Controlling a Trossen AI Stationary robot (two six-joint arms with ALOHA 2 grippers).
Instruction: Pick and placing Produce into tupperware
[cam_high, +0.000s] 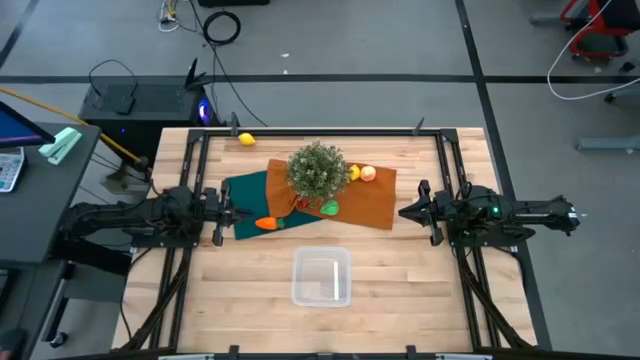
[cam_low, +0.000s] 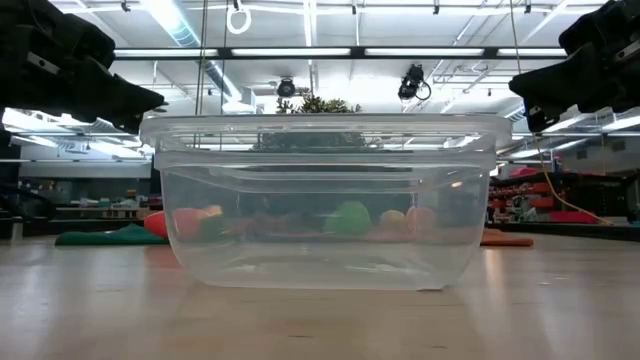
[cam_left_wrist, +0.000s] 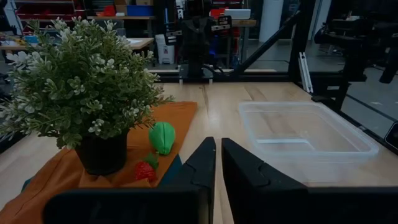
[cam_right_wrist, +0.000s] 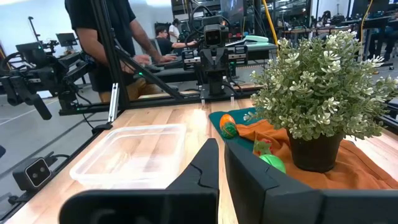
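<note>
Left pincer (cam_left_wrist: 218, 163) nearly closed, clear shallow tupperware (cam_high: 321, 277), orange carrot (cam_high: 266, 223)

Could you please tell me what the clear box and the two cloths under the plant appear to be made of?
The tupperware: glossy, see-through plastic. The orange cloth and green cloth: matte fabric, judging by their soft folds. The table: pale wood planks.

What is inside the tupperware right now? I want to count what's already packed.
Nothing: the tupperware is empty in the high view and both wrist views. The colours seen through its wall in the low view are produce lying behind it on the cloths.
</note>
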